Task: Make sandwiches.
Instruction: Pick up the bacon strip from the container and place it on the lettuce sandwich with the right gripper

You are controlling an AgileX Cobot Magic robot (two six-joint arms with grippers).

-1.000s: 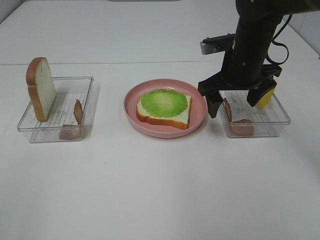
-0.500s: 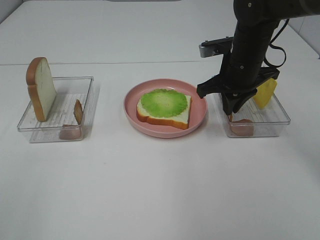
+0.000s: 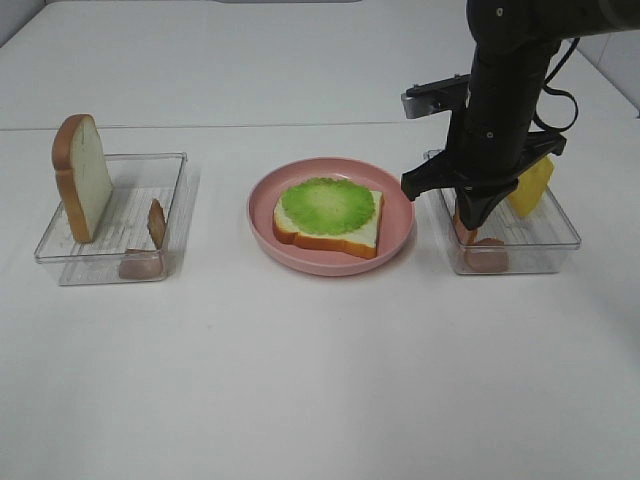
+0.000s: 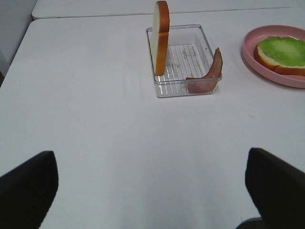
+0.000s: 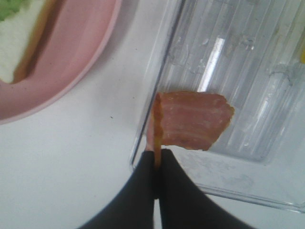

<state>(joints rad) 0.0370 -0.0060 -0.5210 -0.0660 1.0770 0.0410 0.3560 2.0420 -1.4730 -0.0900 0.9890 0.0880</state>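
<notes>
Reddish bacon strip [image 5: 190,121] pinched by right gripper [image 5: 156,162] in right-centre tray [image 3: 545,255] (left gripper [image 4: 152,191] jaws spread, idle). Next needs a clean lift, then across to the lettuce-topped bread [image 3: 328,210].

One bench [image 3: 320,390] carries everything. There are two clear trays, the left tray [image 3: 90,268] and the right tray [image 3: 545,255], and one pink plate [image 3: 330,265]. Bread slices number two: the upright slice [image 3: 85,180] and the flat slice [image 3: 320,243]. There is one lettuce leaf [image 3: 328,206] and one cheese square [image 3: 532,188]. Bacon strips number two: the left bacon strip [image 3: 157,222] and the right bacon strip [image 5: 190,120].
</notes>
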